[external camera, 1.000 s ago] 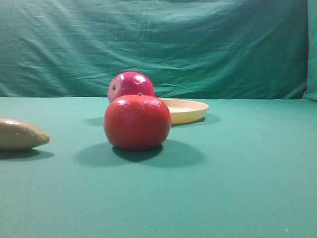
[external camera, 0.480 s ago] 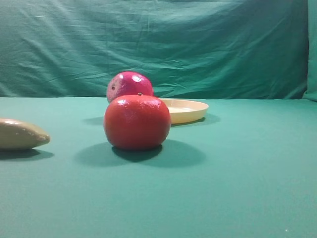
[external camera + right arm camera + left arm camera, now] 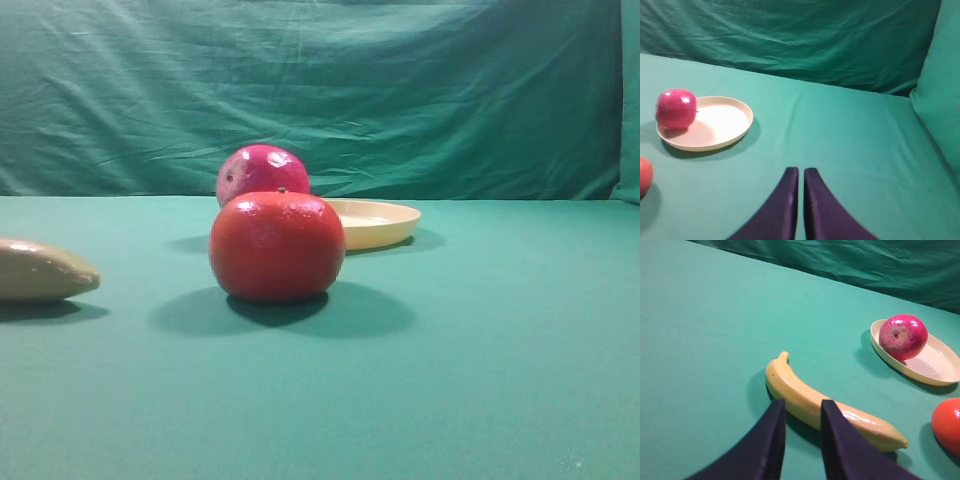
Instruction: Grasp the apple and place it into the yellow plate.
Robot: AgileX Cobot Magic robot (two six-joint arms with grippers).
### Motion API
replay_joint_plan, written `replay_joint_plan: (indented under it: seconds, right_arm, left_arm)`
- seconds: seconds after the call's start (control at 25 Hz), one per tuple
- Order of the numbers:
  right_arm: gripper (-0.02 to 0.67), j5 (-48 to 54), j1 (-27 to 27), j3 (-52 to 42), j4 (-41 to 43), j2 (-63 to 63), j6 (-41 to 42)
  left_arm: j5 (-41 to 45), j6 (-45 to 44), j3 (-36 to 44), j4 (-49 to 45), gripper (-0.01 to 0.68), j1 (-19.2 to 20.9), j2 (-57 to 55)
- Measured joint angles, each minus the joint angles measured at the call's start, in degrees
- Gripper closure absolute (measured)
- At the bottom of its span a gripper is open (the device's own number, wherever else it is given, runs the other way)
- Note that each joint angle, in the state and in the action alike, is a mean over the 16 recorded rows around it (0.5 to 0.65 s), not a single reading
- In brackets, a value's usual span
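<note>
L end effector [image 3: 801, 412] sits low over the green tabletop [image 3: 700, 340] w/ a narrow gap between its fingers, nothing held, tips just in front of the banana [image 3: 825, 407]; R end effector [image 3: 800, 176] has fingers nearly touching, also empty. Orange-red fruit [image 3: 277, 246] is nearest the ext cam, well apart from both arms. Farther back, apple [image 3: 903, 336] rests on the yellow plate [image 3: 935, 365], at the plate's left rim in R wrist view.
</note>
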State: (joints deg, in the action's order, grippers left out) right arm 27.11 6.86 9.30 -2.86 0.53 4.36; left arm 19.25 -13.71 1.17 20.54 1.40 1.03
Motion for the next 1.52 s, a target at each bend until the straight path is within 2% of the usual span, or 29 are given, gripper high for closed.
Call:
replay_joint_plan:
  seconds: [0.52,1.52]
  right_arm:
    - [0.649,-7.49,-2.13,-10.11,-0.86,-1.24,-0.11]
    - [0.649,-5.45,-2.58,-10.85,-0.58,-1.24,-0.01]
  left_arm:
    - [0.0,0.0,0.0,0.0,0.516,0.0,0.0]
    - [0.0,0.0,0.0,0.0,0.516,0.0,0.0]
